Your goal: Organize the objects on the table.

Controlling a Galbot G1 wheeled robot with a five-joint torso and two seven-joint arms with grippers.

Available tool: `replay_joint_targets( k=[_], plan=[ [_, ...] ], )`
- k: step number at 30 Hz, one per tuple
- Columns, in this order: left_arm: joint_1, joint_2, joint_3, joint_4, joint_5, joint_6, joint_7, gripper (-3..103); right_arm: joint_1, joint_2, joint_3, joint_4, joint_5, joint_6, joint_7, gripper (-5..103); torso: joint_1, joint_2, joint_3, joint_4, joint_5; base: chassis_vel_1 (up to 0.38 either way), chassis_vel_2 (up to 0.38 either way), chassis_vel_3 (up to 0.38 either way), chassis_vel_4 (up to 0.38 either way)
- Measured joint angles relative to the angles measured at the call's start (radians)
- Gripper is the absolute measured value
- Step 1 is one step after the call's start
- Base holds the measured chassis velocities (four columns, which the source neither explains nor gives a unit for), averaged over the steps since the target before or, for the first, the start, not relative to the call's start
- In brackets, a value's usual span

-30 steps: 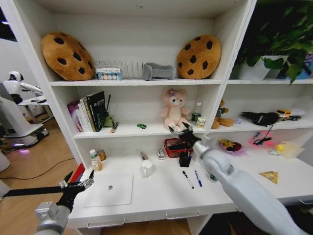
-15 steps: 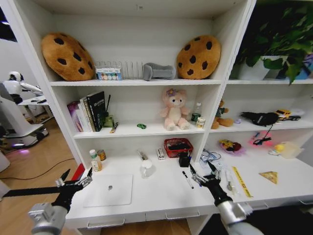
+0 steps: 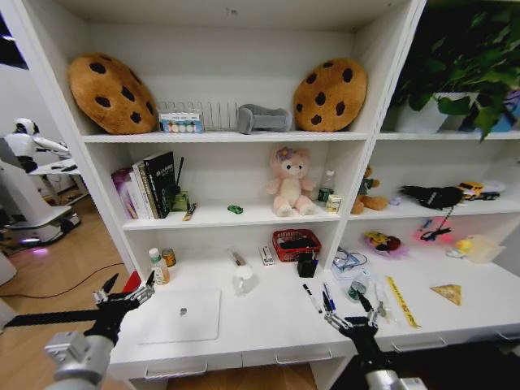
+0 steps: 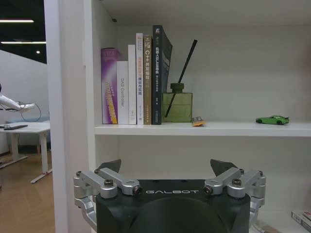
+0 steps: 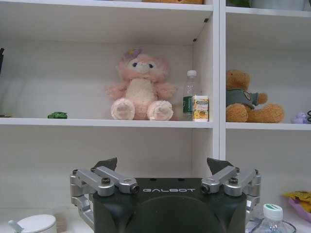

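At lower left the left gripper (image 3: 123, 296) hovers, fingers spread and empty, beside the silver laptop (image 3: 182, 315) on the white counter (image 3: 268, 325), while at lower right the right gripper (image 3: 349, 315), equally spread and empty, hovers well clear of 2 pens (image 3: 321, 296).

The head view is bright and evenly lit; the white shelf unit (image 3: 236, 136) and tabletop (image 3: 268, 325) reflect soft light with no hard glare. Shadows are faint, gathering under each shelf board and in the back corners of the compartments. The wide lens bends straight lines: the uprights of the shelf unit lean outward toward the edges of the picture. A pink-purple glow tints the floor (image 3: 41, 268) at far left and the small things on the right-hand shelf. In the left wrist view, ceiling strip lights (image 4: 22, 21) glow in a dim room beyond the shelf. Both wrist views are clear, with gentle shading under the shelves.
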Motion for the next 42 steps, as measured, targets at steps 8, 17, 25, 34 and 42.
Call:
replay_joint_targets(
  k=[8,17,25,34,42],
  plan=[
    [0.002,-0.001,0.002,0.007,0.002,0.0,0.001,100,0.005,-0.001,-0.011,-0.015,0.0,0.0,-0.001,100,0.0,0.0,0.0,-0.0002,0.0,-0.007,-0.003,0.007,0.007],
    [0.014,-0.004,0.005,0.01,0.011,0.0,0.001,100,0.038,-0.023,-0.026,-0.049,0.008,-0.006,-0.001,100,0.0,0.0,0.0,-0.0002,0.0001,-0.105,-0.102,0.102,0.105],
    [0.033,-0.004,0.007,0.012,0.021,0.0,0.003,100,0.119,-0.06,-0.051,-0.109,0.043,-0.021,-0.003,100,0.0,0.0,0.0,0.0,0.0002,-0.181,-0.173,0.198,0.179],
    [0.042,0.003,0.019,0.016,0.032,0.0,0.005,100,0.207,-0.135,-0.088,-0.158,0.115,-0.074,-0.041,100,0.0,0.0,0.0,-0.0002,-0.0004,-0.024,-0.049,0.038,0.037],
    [0.053,0.032,0.034,0.037,0.042,-0.003,0.009,100,0.345,-0.211,-0.139,-0.235,0.283,-0.291,-0.032,99,0.0,0.0,0.0,-0.0003,0.0001,0.021,0.022,-0.032,-0.025]
  ],
)
